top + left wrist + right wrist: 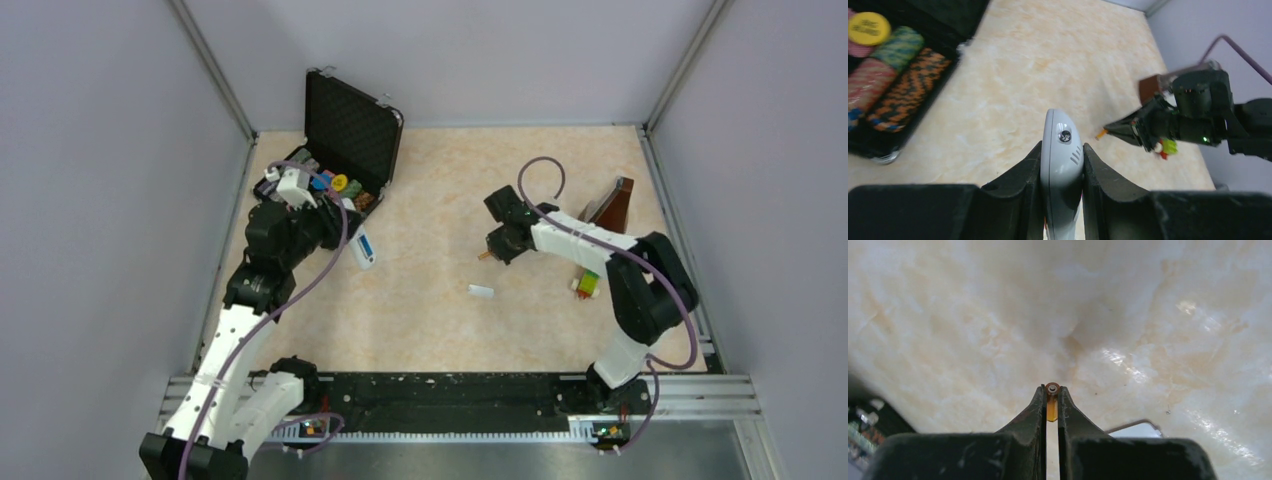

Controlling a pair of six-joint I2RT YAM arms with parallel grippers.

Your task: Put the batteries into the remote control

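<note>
The table (pixel 440 200) is viewed from above and behind the arm bases, with the black case (pixel 350 125) at far left. The left wrist view is raised beside the case and aimed rightwards; case and right gripper (pixel 1105 131) are shared with the top view. The right wrist view is pointed down, close to tabletop right of the case.

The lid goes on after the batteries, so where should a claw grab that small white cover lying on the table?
Come straight down from above and pinch the white cover across its narrow width, at mid-length: it lies flat and thin, long axis roughly left-right.
</note>
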